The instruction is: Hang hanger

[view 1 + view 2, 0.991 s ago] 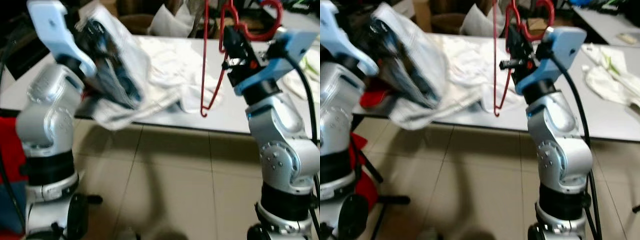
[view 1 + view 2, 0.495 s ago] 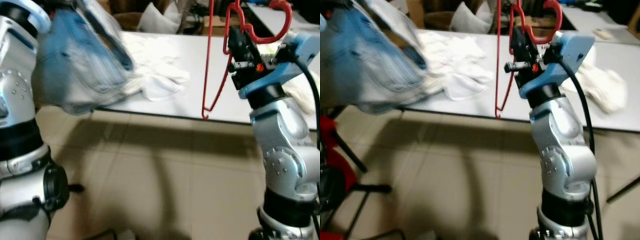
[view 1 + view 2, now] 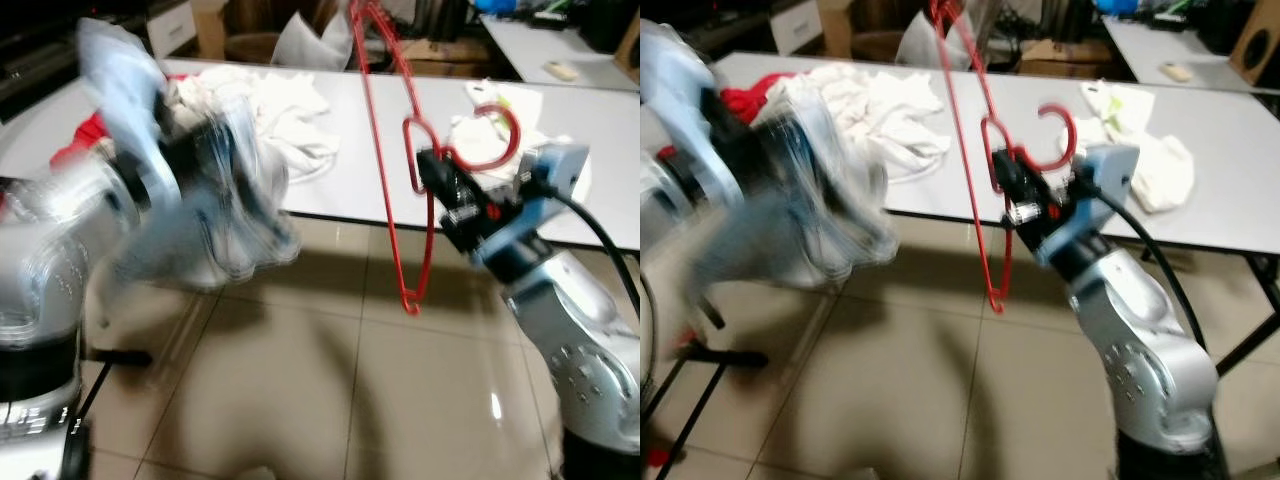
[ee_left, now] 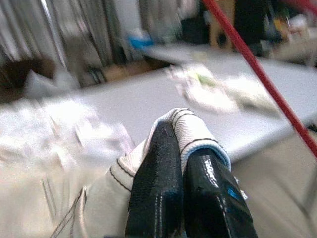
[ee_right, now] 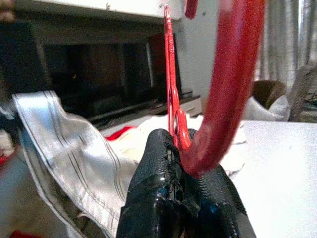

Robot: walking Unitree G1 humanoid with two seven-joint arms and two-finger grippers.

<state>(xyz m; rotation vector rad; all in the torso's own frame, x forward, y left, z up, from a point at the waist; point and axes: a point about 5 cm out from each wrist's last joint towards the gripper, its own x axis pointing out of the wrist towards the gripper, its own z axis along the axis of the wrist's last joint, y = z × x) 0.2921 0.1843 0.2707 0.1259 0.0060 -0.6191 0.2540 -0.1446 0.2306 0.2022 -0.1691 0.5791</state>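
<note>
A red wire hanger slants from the top of the head views down over the floor, its hook curling above my right wrist. My right gripper is shut on the hanger just below the hook; the right wrist view has the thick red hook against its black fingers. My left gripper is shut on the hem of a white garment with thin dark stripes. The garment hangs blurred in front of my left arm, left of the hanger.
A long grey table runs across behind both arms. On it lie a pile of white and red clothes at the left and a white cloth at the right. Beige tiled floor lies below.
The camera has shifted and the table now sits farther back. My right gripper is lower with the hanger tilted more. The left arm has swung the garment toward the middle.
</note>
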